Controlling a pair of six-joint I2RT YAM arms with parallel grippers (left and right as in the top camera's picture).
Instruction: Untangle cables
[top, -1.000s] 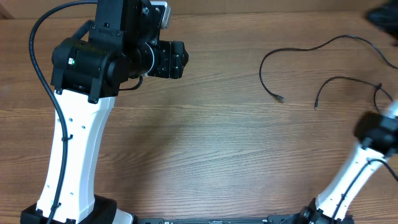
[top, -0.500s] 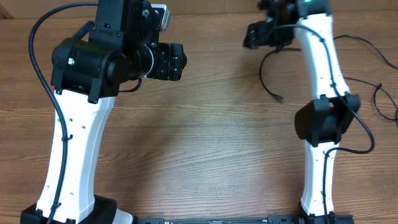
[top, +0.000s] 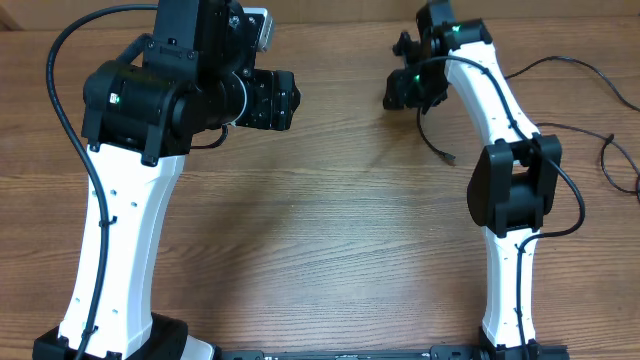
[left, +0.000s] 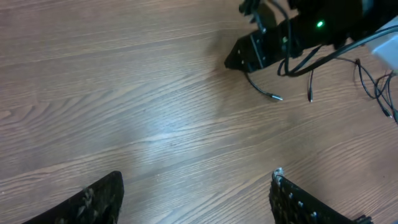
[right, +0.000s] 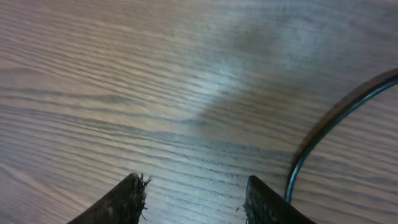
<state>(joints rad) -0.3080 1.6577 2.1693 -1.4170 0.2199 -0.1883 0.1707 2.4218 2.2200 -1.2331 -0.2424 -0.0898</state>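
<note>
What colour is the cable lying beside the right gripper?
Black; the cable shows best in the right wrist view.

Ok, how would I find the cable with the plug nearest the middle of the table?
Find the white right arm reaching over the wooden table. Beside its black gripper, a thin black cable curves toward the near edge. Its small metal-tipped plug lies nearer the table's middle than the other cord's end.
</note>
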